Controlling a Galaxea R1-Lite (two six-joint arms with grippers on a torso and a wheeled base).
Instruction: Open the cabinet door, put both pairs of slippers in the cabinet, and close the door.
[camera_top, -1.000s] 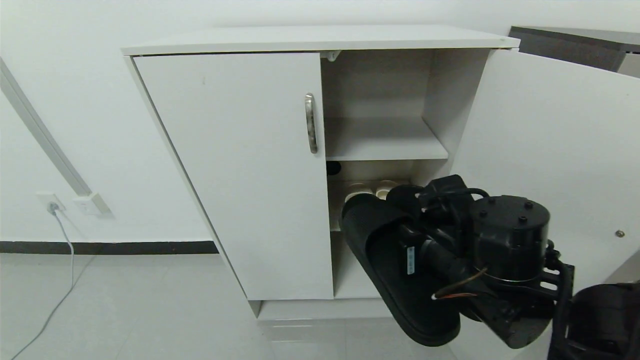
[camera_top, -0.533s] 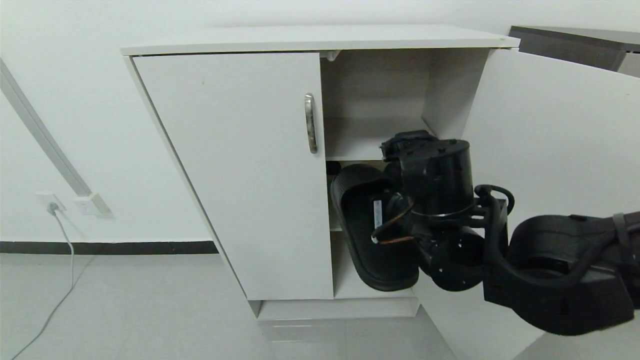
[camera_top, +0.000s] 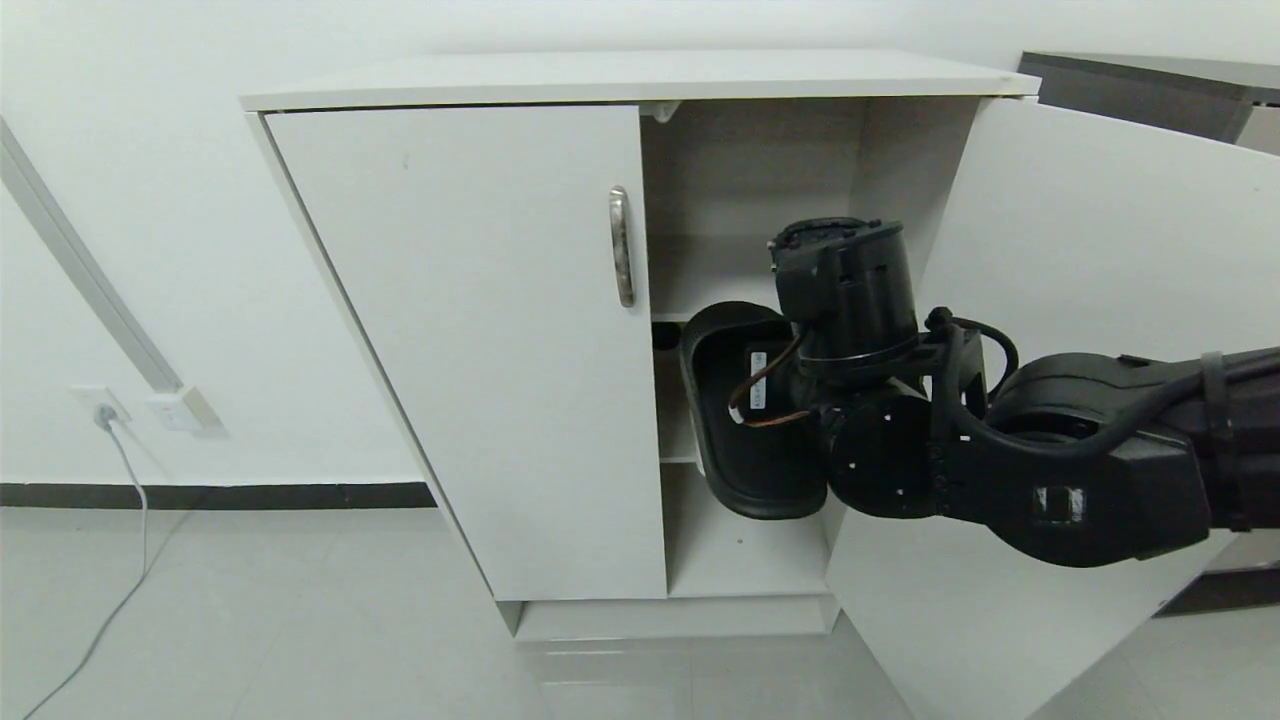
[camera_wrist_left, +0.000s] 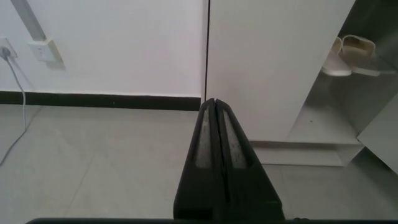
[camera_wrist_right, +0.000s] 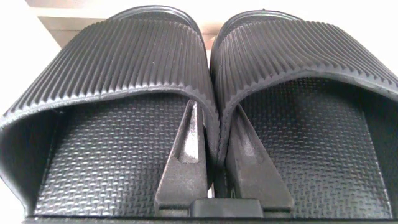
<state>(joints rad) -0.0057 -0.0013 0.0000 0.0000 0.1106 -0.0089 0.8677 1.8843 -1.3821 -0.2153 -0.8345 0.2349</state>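
A white two-door wooden cabinet (camera_top: 640, 75) stands against the wall. Its left door (camera_top: 470, 350) is closed and carries a curved metal handle (camera_top: 622, 246) at its 3 o'clock edge. The right door (camera_top: 1080, 250) is swung wide open towards 3 o'clock.

The right arm's jaws are closed on a pair of black ribbed rubber slippers (camera_wrist_right: 205, 81). The two slippers lie side by side, and their touching inner walls are pinched between the two fingers. In the head view this pair (camera_top: 745, 420) is held on edge with the toe end towards 12 o'clock. It sits at about 4 o'clock from the handle, at the mouth of the cabinet's middle compartment just under the upper shelf (camera_top: 720, 275). How far inside it reaches cannot be told.

A pair of pale cream slippers (camera_wrist_left: 351, 50) rests on a shelf inside the open half.

The left arm's jaws are pressed fully together, holding nothing. They hang over the grey tiled floor (camera_wrist_left: 93, 162) in front of the closed door.

At 8 o'clock from the cabinet, a wall socket (camera_top: 100, 405) has a grey cable (camera_top: 130, 560) trailing down to the floor.
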